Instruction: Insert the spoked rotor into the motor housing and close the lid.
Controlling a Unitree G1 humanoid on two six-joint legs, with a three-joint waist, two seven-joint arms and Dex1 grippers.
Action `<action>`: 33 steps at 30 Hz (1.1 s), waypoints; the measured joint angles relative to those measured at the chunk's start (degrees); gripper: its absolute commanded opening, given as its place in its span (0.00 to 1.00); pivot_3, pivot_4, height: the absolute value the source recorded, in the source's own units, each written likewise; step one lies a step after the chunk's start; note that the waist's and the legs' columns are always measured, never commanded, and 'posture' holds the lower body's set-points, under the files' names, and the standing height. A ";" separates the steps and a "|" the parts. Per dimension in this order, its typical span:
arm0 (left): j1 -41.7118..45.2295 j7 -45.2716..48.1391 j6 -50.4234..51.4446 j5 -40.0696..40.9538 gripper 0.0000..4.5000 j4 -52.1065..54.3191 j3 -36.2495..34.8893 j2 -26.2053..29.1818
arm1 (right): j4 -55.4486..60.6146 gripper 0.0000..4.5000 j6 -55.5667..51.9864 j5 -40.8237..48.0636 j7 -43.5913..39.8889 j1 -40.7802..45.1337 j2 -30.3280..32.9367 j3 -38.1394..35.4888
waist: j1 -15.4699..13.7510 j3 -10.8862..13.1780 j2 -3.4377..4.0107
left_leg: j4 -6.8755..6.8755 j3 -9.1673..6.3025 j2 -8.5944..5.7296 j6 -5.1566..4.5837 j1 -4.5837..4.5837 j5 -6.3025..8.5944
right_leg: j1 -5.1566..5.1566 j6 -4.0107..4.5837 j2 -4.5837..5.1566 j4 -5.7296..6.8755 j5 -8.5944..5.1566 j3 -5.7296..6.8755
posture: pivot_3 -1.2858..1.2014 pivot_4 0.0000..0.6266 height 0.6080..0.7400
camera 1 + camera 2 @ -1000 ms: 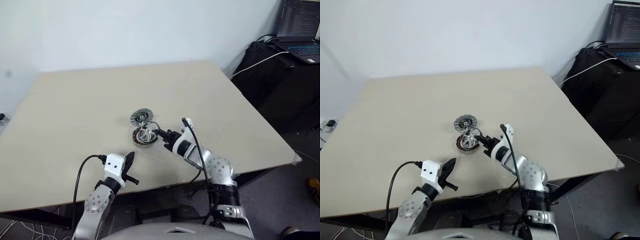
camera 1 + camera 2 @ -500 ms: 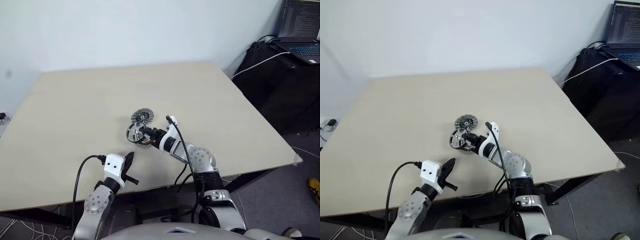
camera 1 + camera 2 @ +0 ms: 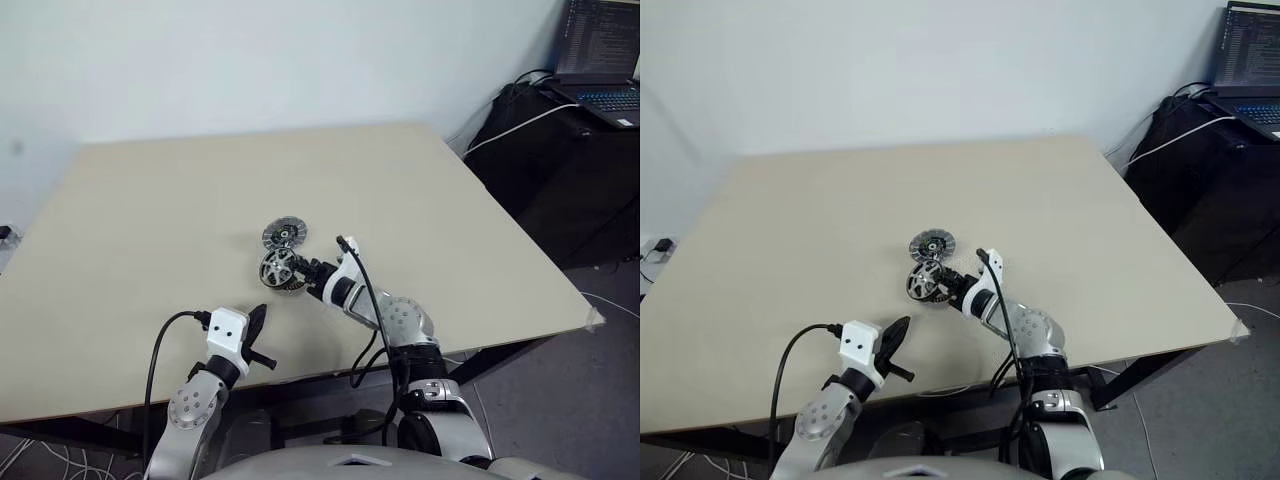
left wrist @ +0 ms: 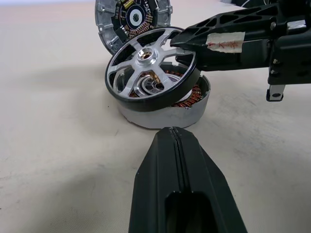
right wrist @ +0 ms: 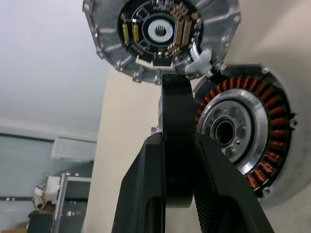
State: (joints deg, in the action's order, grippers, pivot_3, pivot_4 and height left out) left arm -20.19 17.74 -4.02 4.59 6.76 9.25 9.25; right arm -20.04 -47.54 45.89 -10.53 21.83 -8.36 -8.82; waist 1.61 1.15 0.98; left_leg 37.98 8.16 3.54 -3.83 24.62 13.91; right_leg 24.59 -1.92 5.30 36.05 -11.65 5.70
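Right tool [image 4: 187, 40] pinches the dark-rimmed, silver-spoked rotor [image 4: 151, 69] tilted over copper-wound housing [image 4: 194, 97].

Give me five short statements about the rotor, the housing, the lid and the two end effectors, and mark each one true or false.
1. The right end effector grips the spoked rotor by its rim. True.
2. The rotor lies flat and fully seated in the motor housing. False: it is tilted, one edge low on the housing and the other raised.
3. The lid is on top of the housing. False: it lies on the table beside the housing, on the far side.
4. The left end effector is shut and holds nothing. True.
5. The housing's copper windings are in sight. True: they show below the tilted rotor.
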 measured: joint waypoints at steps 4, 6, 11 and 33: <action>0.00 0.12 0.00 0.00 0.00 0.00 0.00 0.00 | -0.25 0.09 0.05 -0.30 -0.24 0.41 -0.02 -0.46 | -0.01 0.00 0.01 | 0.00 0.00 0.00 0.00 0.00 0.00 | 0.00 0.00 0.00 0.00 0.00 0.00 | 0.52 0.00 1.00; 0.00 0.13 0.00 0.00 0.00 0.00 0.00 0.00 | -1.11 0.09 0.36 -0.62 -0.49 0.66 -0.05 -0.59 | -0.02 -0.01 0.01 | 0.00 0.00 0.00 0.00 -0.01 0.00 | 0.00 0.00 0.00 0.00 0.00 0.00 | 0.52 0.00 1.00; 0.01 0.10 -0.02 0.00 0.00 0.00 0.00 -0.01 | -3.29 0.09 1.10 -1.79 -0.88 1.57 -0.15 -0.74 | -0.02 -0.01 0.00 | 0.00 0.01 0.00 0.00 -0.01 0.00 | -0.01 0.00 0.00 0.00 0.00 0.00 | 0.52 0.00 1.00; 0.17 0.80 -0.04 0.00 0.00 0.00 0.02 0.01 | -4.06 0.09 0.44 -1.97 -2.14 1.52 0.12 -3.35 | -0.50 -0.03 0.03 | 0.04 0.01 -0.02 -0.01 0.01 0.00 | -0.02 -0.02 0.04 0.00 0.01 0.01 | 0.52 0.00 1.00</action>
State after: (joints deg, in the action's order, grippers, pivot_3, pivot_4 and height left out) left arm -20.02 18.54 -4.05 4.58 6.75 9.27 9.27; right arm -24.10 -47.09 43.92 -12.67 23.35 -8.24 -12.17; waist 1.11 1.13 1.01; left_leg 38.02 8.17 3.52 -3.84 24.63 13.91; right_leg 24.57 -1.94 5.33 36.04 -11.64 5.71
